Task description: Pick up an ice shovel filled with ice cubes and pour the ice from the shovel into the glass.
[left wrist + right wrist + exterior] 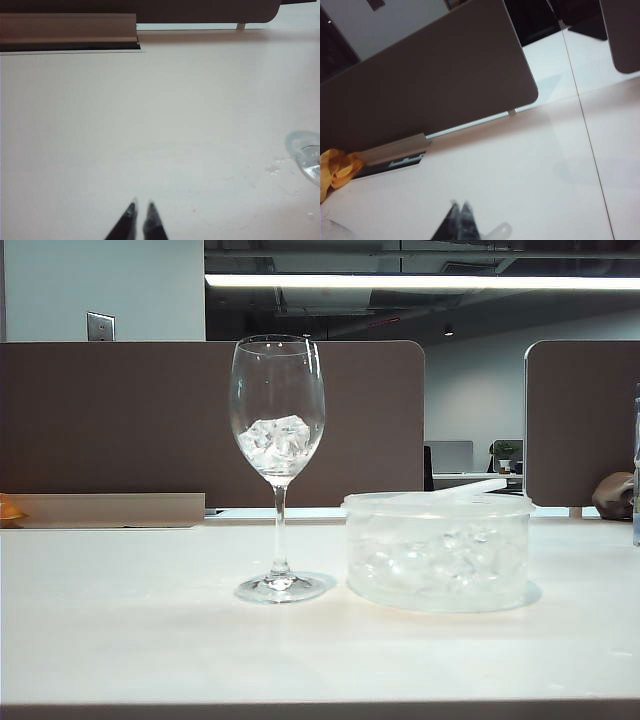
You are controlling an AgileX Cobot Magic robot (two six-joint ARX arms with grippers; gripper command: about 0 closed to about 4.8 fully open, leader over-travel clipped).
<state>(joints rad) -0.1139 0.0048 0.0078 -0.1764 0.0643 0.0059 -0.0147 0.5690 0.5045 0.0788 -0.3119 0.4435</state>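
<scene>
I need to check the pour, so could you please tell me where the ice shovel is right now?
In the exterior view, the ice shovel lies across the top of the round plastic tub, right of the glass; neither gripper holds it.

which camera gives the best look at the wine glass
The exterior view: the whole glass stands upright beside the tub, with ice cubes in its bowl. The left wrist view catches only the edge of its foot. The right wrist view shows only a bit of it.
</scene>
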